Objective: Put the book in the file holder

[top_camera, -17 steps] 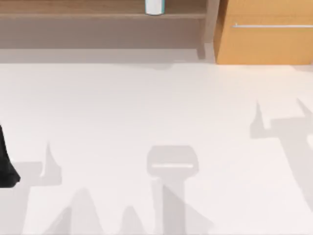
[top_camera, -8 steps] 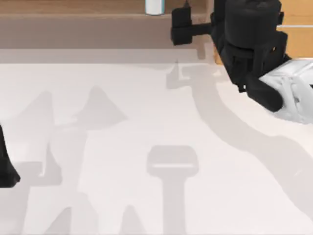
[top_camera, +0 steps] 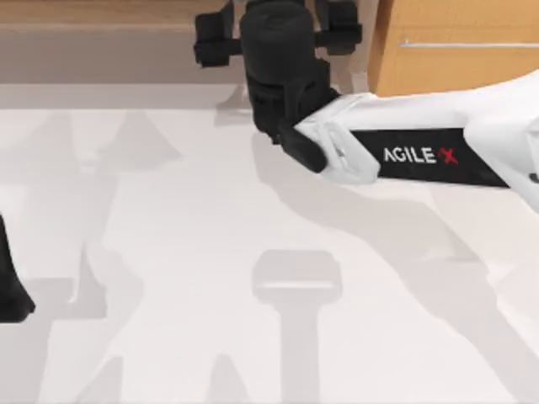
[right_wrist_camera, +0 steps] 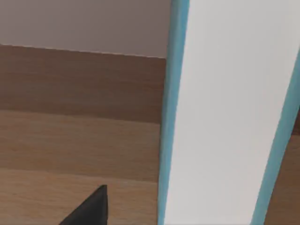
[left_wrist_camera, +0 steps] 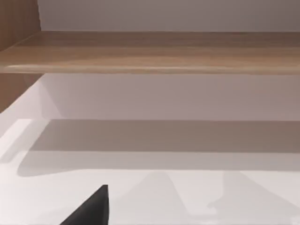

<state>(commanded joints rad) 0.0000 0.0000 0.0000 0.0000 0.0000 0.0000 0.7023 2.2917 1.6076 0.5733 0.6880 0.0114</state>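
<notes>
Book handling at the wooden shelf: the right arm's black two-finger gripper (top_camera: 278, 29) reaches over the far edge of the white tabletop (top_camera: 168, 219), its fingers spread wide around the thin teal-covered, white-paged book (right_wrist_camera: 220, 112) standing edge-on on the shelf (right_wrist_camera: 70, 140). The left arm is parked at the tabletop's left edge. Stiff, light and likely smooth-covered, the book wants a firm pinch across both covers.

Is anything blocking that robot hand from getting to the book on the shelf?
Nothing visible. In the right wrist view the book stands edge-on straight ahead, with bare wooden shelf beside it. From above, the right gripper is already at the shelf. The left gripper sits parked at the table's left edge.
</notes>
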